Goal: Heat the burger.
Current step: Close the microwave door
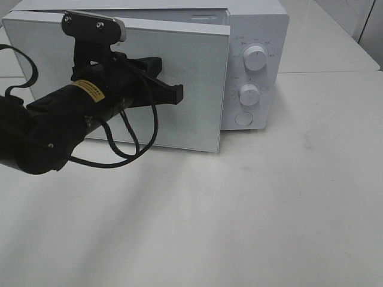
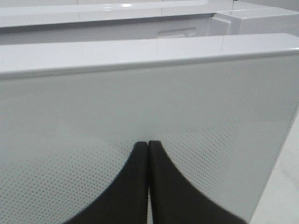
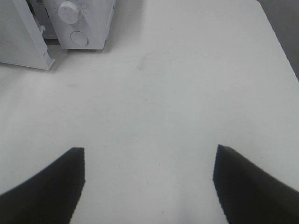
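The burger is hidden; no part of it shows in any view. The white microwave [image 1: 254,36] stands at the back of the table, its glass door [image 1: 197,89] slightly ajar. My left gripper [image 1: 178,92] is shut, and its tips rest against the outer face of the door [image 2: 140,93]. The two fingers [image 2: 135,186] lie pressed together with nothing between them. My right gripper [image 3: 149,156] hangs open over bare table, well away from the microwave [image 3: 88,18]. It holds nothing and is out of the exterior high view.
On the microwave's right panel sit two dials [image 1: 255,58] [image 1: 249,94] above a round button [image 1: 243,118]. The white table [image 1: 269,209] stretches in front and to the right. The left arm's cable [image 1: 137,143] loops down before the door.
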You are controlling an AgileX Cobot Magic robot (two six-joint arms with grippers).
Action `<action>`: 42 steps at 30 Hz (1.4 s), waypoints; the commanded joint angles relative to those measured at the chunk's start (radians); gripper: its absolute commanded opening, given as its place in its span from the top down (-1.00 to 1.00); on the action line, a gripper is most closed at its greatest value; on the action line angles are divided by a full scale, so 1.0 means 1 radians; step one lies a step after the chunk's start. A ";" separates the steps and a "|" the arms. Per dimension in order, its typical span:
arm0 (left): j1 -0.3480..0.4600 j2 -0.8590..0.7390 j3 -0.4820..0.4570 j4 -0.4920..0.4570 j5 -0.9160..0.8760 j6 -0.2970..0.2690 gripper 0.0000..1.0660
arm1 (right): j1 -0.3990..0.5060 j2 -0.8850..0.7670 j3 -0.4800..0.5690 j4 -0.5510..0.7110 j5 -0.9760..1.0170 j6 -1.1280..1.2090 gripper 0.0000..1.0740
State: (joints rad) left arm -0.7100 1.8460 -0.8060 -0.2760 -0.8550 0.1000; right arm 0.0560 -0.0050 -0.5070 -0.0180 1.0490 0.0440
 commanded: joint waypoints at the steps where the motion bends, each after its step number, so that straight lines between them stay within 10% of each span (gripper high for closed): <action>1: -0.005 0.021 -0.048 -0.053 0.008 0.010 1.00 | -0.008 -0.025 0.002 0.000 -0.012 -0.009 -0.41; 26: -0.002 0.166 -0.333 -0.238 0.118 0.156 1.00 | -0.008 -0.025 0.002 0.000 -0.012 -0.009 -0.41; 42: -0.055 0.049 -0.218 -0.238 0.280 0.191 1.00 | -0.008 -0.025 0.002 0.000 -0.012 -0.009 -0.41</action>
State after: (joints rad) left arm -0.7520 1.9350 -1.0590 -0.5000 -0.6100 0.2900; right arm 0.0560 -0.0050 -0.5070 -0.0180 1.0490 0.0440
